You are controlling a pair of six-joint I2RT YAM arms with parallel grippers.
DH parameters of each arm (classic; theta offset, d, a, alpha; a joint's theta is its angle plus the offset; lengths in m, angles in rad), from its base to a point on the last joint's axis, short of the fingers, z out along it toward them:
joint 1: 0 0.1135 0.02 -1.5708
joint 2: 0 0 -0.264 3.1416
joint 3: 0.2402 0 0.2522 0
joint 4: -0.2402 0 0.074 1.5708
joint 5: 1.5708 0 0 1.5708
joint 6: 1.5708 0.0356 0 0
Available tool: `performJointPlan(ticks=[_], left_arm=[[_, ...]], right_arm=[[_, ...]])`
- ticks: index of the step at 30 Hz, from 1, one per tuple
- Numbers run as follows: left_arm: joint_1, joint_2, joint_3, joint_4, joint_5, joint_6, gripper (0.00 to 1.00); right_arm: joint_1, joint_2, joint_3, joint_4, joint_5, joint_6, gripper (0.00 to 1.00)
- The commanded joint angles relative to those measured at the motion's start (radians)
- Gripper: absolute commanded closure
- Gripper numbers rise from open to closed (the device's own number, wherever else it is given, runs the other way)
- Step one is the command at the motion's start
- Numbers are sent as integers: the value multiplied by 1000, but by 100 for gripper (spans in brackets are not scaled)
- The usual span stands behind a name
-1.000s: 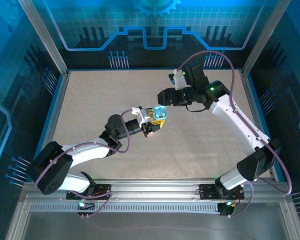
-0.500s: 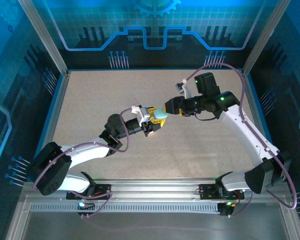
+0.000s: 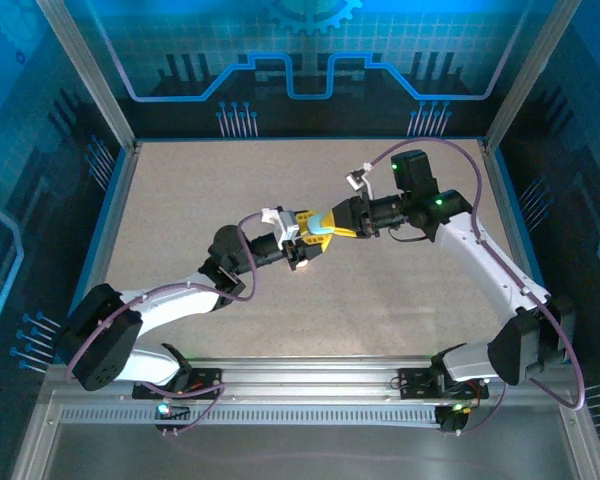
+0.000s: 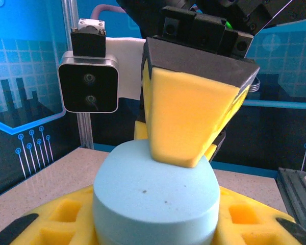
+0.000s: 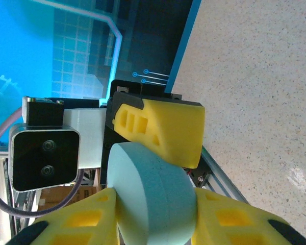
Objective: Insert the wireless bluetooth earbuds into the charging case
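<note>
From their bases at the near edge, the left arm (image 3: 175, 300) reaches far and right while the right arm (image 3: 485, 265) bends in toward the left, and the two meet over the middle of the speckled surface (image 3: 170, 200). Between them is a teal charging case (image 3: 323, 226), rounded like a pebble and held clear of the surface. In the left wrist view the case (image 4: 155, 196) sits wedged between the yellow fingers (image 4: 58, 222) of the left jaws, which are clenched on its sides, and one yellow finger (image 4: 188, 120) of the right jaws presses onto its top. In the right wrist view the same case (image 5: 153, 196) stands on edge between the right jaws' own yellow fingers (image 5: 232, 219), also clamped against it, with a left finger (image 5: 166, 127) touching it from behind. Whether the case is open or closed cannot be told. Farther back, each wrist view catches the other arm's camera (image 4: 87, 89), and a blue patterned wall (image 3: 300, 60) closes the far side.
</note>
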Motion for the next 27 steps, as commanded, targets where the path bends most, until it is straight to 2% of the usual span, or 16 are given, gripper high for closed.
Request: performJointPlan(ticks=[1,6,14,18,21,27], left_arm=[[-5,-11,30,16,41,-11,64],[-4,-5,24,0,35,-2,62],[-3,-1,6,-55,14,34,43],[-1,-16,-23,-79,-2,45,42],[-1,-41,-56,-80,-44,52,40],[0,-142,-101,-117,-218,47,35]], right_arm=[[-16,-3,-31,59,-10,25,71],[-41,-37,-93,170,4,111,79],[-76,-64,-156,233,36,158,81],[-104,-60,-197,264,69,173,82],[-115,-38,-230,260,127,151,82],[-108,86,-309,280,286,109,81]])
